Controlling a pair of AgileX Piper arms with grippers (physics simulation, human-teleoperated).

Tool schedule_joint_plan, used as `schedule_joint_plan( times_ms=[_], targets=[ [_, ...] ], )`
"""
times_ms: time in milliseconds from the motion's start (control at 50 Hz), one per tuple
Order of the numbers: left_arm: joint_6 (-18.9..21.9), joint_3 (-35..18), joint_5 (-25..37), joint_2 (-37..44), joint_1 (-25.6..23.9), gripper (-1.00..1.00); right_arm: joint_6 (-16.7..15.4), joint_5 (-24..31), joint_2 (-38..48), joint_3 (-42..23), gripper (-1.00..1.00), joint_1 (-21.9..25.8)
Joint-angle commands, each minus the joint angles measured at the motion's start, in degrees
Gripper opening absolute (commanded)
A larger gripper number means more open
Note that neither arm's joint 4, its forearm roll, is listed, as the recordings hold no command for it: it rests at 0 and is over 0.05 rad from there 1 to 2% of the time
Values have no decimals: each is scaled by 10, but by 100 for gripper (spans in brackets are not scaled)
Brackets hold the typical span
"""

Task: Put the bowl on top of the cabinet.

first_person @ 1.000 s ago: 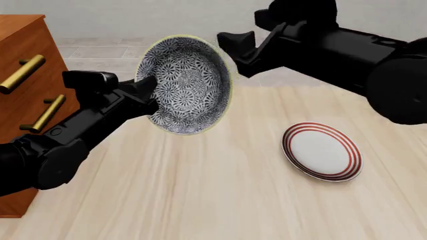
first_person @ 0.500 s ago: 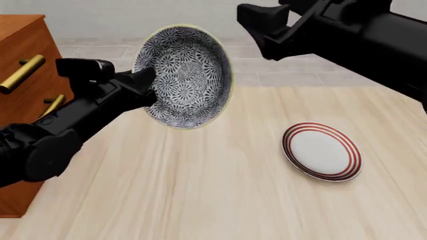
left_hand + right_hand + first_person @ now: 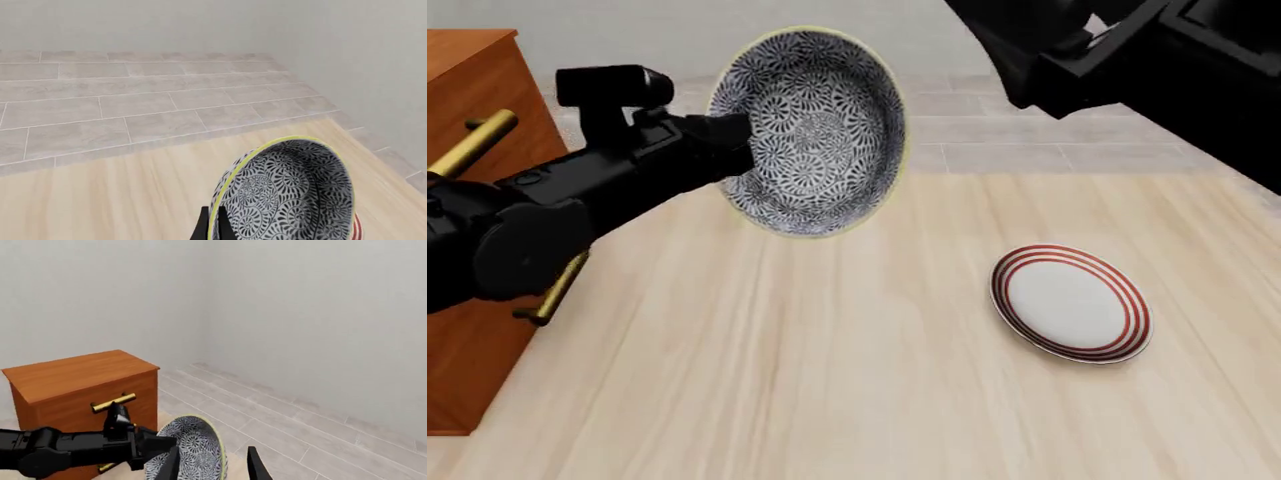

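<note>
The bowl [image 3: 817, 125], patterned dark blue-grey and white inside with a pale rim, hangs tipped on its side above the table, its opening facing the front camera. My left gripper [image 3: 737, 140] is shut on its left rim, and one of its fingers [image 3: 203, 229] shows against the rim of the bowl [image 3: 287, 192] in the left wrist view. The reddish-brown cabinet [image 3: 465, 75] stands at the far left, its top [image 3: 77, 369] bare. My right gripper [image 3: 213, 467] is open and empty, up and to the right of the bowl [image 3: 193, 447]; only its arm [image 3: 1148, 60] shows in the front view.
A flat white plate with red rings [image 3: 1070, 302] lies on the wooden table [image 3: 827, 380] at the right. Brass bar handles [image 3: 474, 145] stick out of the cabinet front, close to my left arm [image 3: 547, 215]. Tiled floor and a wall lie beyond.
My left gripper has lifted the bowl higher and a little right. The right arm has drawn back up and to the right, away from the bowl.
</note>
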Motion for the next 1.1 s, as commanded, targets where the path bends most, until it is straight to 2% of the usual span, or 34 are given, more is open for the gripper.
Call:
schedule_joint_plan(
  times_ms=[20,160,180,200,220,260,280,300,340,420,440,500,520,560,600,640,680,740,800,820,900,920,960,1000,1020,1040,1100],
  targets=[
    [-33,-38,65,-3,14,-100,-5,-6,-36,4,100,11],
    [-87,-41,85,-8,8,-100,-1,5,-58,0,100,4],
    [-80,-47,94,-7,3,-100,1,6,-58,-1,100,3],
    [-55,-61,114,-4,-5,-100,0,9,-60,-2,100,0],
    [-68,-58,112,-10,0,-100,-1,9,-60,-3,100,-2],
    [-69,-63,118,-14,-2,-100,1,10,-61,-4,100,-4],
    [-68,-66,123,-21,-4,-100,2,12,-63,-5,100,-5],
    [-48,-78,141,-23,8,-100,3,14,-65,-6,100,-8],
    [-63,-79,140,-35,2,-100,6,19,-72,-8,100,-12],
    [-46,-98,163,-39,22,-100,7,27,-82,-12,100,-15],
    [-60,-102,169,-38,39,-100,6,30,-85,-12,100,-16],
    [-54,-117,190,-28,63,-100,7,35,-92,-14,100,-16],
    [-67,-119,194,-23,58,-100,7,36,-92,-15,100,-17],
    [-61,-129,213,-16,72,-100,8,39,-95,-17,100,-15],
    [-77,-129,218,-17,81,-100,8,41,-97,-18,100,-17],
    [-74,-138,236,-3,92,-100,7,43,-98,-19,100,-17],
    [-93,-130,231,-8,103,-100,6,43,-98,-19,100,-18],
    [-105,-138,242,-2,103,-100,6,41,-97,-18,100,-19],
    [-101,-157,268,8,101,-100,16,42,-92,-21,100,-23],
    [-88,-168,284,16,106,-100,16,42,-92,-22,100,-23],
    [-98,-185,305,18,98,-100,23,47,-93,-27,100,-28],
    [-105,-192,311,13,96,-100,27,49,-98,-26,100,-45],
    [-102,-202,323,13,96,-100,25,49,-97,-27,100,-37],
    [-74,-218,349,11,133,-100,27,49,-97,-28,100,-38],
    [-89,-218,343,11,110,-100,27,49,-97,-29,100,-37],
    [-102,-221,347,9,108,-100,26,49,-97,-29,100,-37],
    [-99,-236,367,9,114,-100,25,50,-97,-30,100,-36]
  ],
)
